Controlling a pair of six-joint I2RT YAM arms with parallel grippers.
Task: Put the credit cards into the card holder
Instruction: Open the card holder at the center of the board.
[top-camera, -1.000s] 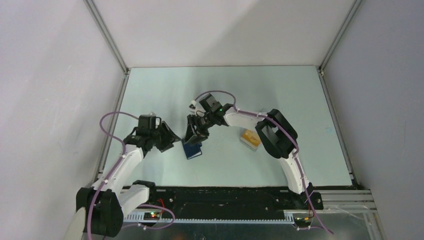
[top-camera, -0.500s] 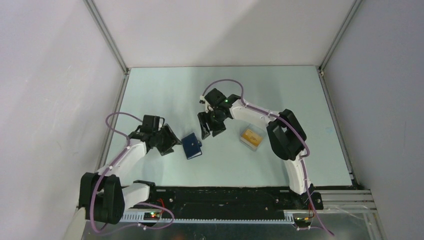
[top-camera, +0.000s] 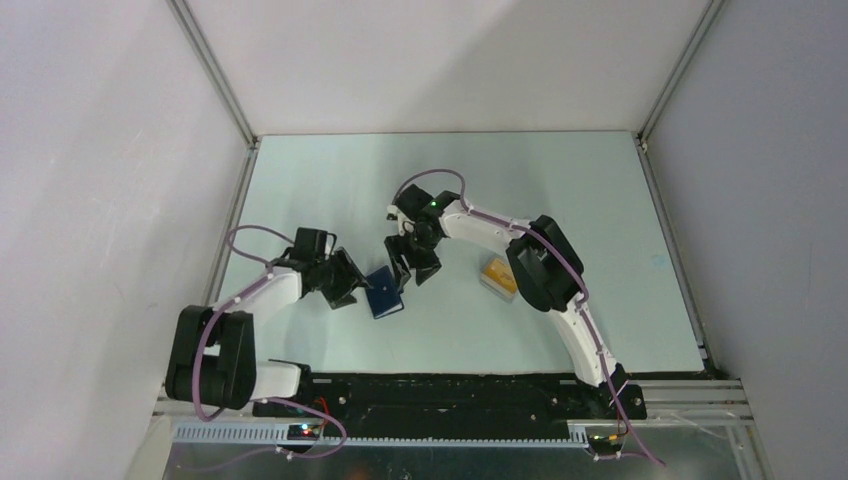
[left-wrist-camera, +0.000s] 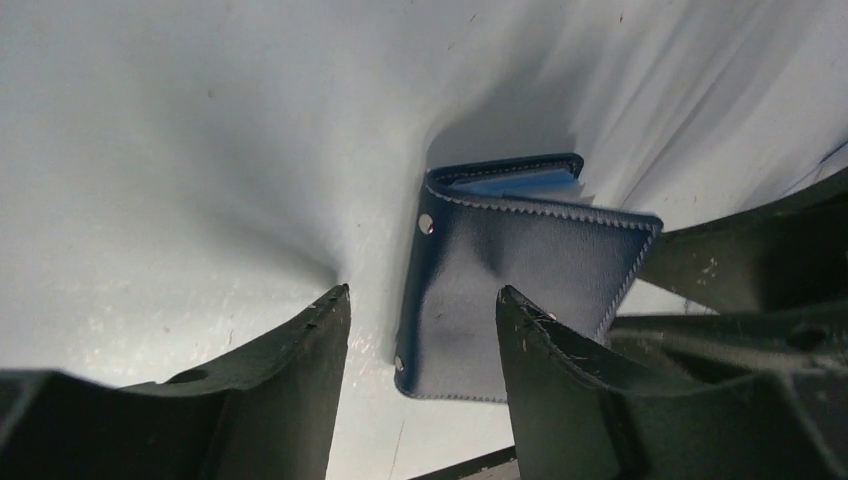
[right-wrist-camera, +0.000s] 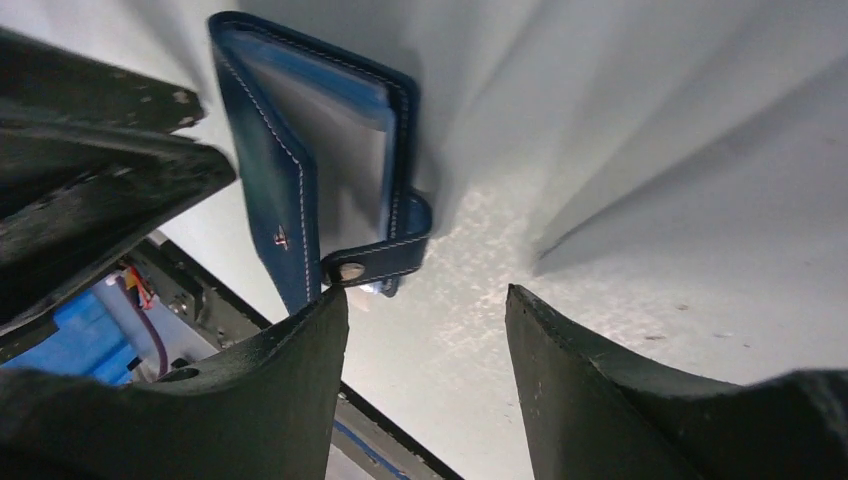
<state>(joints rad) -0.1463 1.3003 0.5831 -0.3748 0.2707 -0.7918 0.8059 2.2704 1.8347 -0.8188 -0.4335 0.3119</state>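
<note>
Card holder (top-camera: 384, 293) lies flat on the table (top-camera: 450, 180) between the 2 grippers. Left gripper (top-camera: 347, 280) is just beside its left edge, right gripper (top-camera: 412, 268) just off its far-right corner. Both jaw pairs apart, gripping nothing. Long axis runs near-to-far, slightly skewed. We see navy, stitched edges, cover ajar, snap strap loose, clear sleeves showing. Orange credit cards (top-camera: 502, 272) sit well to the right; right arm is nearer, we reckon.

blocked: left gripper (top-camera: 352, 283) and right gripper (top-camera: 412, 270) are crowding the card holder (top-camera: 383, 293) | free: far table (top-camera: 450, 165) is lying open
</note>
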